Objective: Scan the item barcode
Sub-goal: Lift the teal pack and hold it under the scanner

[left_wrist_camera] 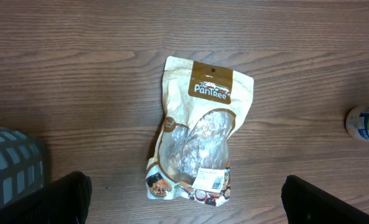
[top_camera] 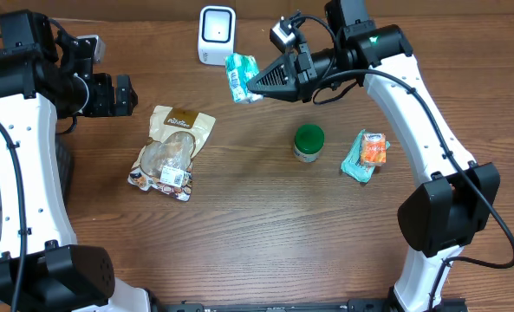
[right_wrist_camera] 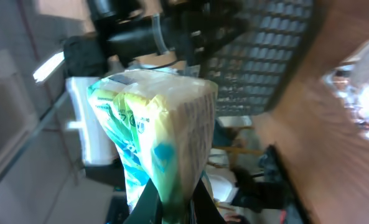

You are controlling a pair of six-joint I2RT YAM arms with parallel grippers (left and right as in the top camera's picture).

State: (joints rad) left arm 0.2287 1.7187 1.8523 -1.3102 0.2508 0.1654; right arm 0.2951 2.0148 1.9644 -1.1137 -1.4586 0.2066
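Nearest the arm bases, on the wooden counter (top_camera: 257, 234), lay a brown PanTree pouch (top_camera: 172, 153), a green-lidded jar (top_camera: 309, 143) and an orange-and-teal packet (top_camera: 366, 156), all well apart, none between item and scanner. Left end effector (top_camera: 120, 95) hung near the pouch's far-left side, jaws spread wide, holding nothing. Farther back, the right end effector (top_camera: 261, 82) was clamped on the green-and-white packet (top_camera: 241, 78), held clear of the counter; its wrapper was crinkled, pale with green and teal print. White scanner (top_camera: 217, 35) stood at the far edge, just beside the packet.
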